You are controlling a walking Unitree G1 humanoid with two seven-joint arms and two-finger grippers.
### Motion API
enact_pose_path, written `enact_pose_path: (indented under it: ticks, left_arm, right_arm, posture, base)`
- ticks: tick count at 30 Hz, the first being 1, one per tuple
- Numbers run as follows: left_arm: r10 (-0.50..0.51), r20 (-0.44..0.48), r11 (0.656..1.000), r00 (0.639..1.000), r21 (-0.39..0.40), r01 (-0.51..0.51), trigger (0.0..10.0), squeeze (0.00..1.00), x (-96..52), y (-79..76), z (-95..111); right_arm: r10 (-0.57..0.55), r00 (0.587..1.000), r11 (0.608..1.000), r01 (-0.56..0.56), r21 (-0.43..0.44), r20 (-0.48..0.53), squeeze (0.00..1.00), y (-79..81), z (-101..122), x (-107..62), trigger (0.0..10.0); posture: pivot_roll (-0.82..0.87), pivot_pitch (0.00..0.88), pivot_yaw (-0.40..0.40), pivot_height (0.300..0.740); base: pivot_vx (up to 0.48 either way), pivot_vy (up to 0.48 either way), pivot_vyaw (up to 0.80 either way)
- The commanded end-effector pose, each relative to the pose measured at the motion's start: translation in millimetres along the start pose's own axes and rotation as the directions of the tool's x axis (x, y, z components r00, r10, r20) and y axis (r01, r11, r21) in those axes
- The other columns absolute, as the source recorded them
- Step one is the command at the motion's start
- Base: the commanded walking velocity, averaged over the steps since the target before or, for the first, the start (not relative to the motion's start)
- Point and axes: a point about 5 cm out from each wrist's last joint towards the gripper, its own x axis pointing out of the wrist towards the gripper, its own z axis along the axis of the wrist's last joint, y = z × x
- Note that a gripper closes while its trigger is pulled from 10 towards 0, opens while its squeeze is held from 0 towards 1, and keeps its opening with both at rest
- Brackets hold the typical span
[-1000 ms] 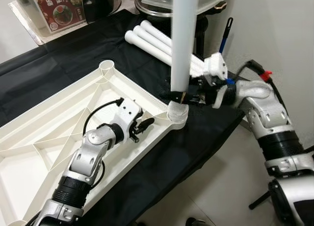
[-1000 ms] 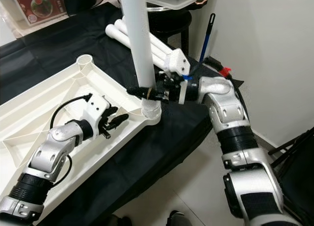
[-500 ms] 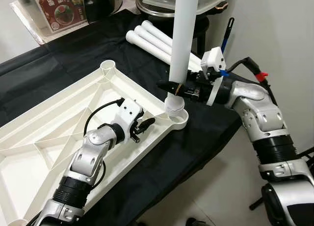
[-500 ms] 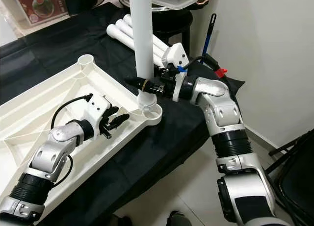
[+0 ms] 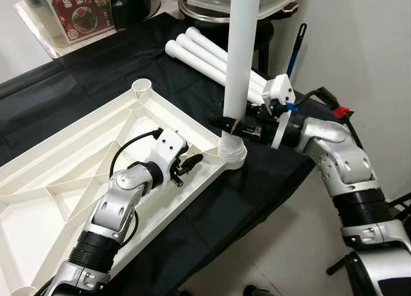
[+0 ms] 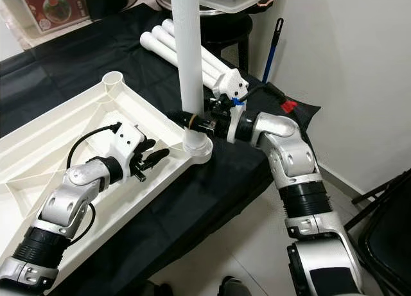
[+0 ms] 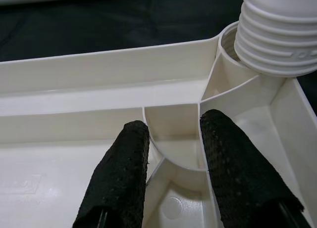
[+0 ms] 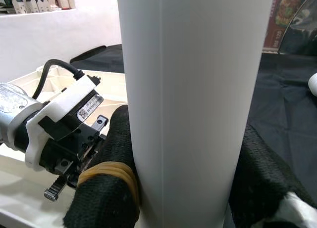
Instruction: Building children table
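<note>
Our right claw (image 5: 232,124) pinched the stiff, smooth, slippery-looking white plastic table leg (image 5: 241,58) low, upright at the ribbed white plastic tabletop's (image 5: 77,174) near-right corner socket (image 5: 233,151), while our left claw (image 7: 171,178) stayed spread inside.

White plastic tabletop (image 5: 96,161) lies underside up on black cloth — ribbed, round corner sockets. One white leg (image 5: 241,58) stands upright, threaded end at the near corner socket (image 5: 232,151). Three spare legs (image 5: 205,55) lie side by side beyond.
</note>
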Motion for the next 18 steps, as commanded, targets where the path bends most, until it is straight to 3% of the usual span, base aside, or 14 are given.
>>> enact_pose_path:
  ticks: [1,6,11,18]
  left_arm:
    - [-0.023,-0.014,1.0,1.0,0.001,0.023,10.0,0.0,-0.4,-3.6,-4.0]
    - [-0.023,-0.014,1.0,1.0,0.003,0.024,10.0,0.0,-0.6,-3.4,-3.7]
    - [-0.023,-0.012,1.0,1.0,0.003,0.023,10.0,0.0,-1.0,-3.3,-3.1]
    - [-0.023,-0.01,1.0,1.0,0.005,0.023,10.0,0.0,-1.9,-3.1,-2.2]
  right_arm:
    - [0.011,1.0,1.0,-0.011,-0.02,-0.022,0.0,3.6,-1.9,-0.5,10.0]
    - [-0.004,0.999,0.999,0.003,-0.038,-0.034,0.0,2.8,-4.0,-2.1,10.0]
    - [-0.019,1.0,0.997,0.02,-0.075,0.014,0.0,0.7,1.8,-1.9,10.0]
    - [-0.035,0.996,0.997,0.039,-0.061,0.079,0.0,0.0,3.5,-1.2,10.0]
  posture:
    - [-0.02,0.211,0.057,0.74]
    - [-0.02,0.211,0.058,0.74]
    - [-0.02,0.213,0.059,0.74]
    - [-0.01,0.217,0.061,0.74]
  base:
    - [0.0,0.0,0.0]
    - [0.0,0.0,0.0]
    - [0.0,0.0,0.0]
    - [0.0,0.0,0.0]
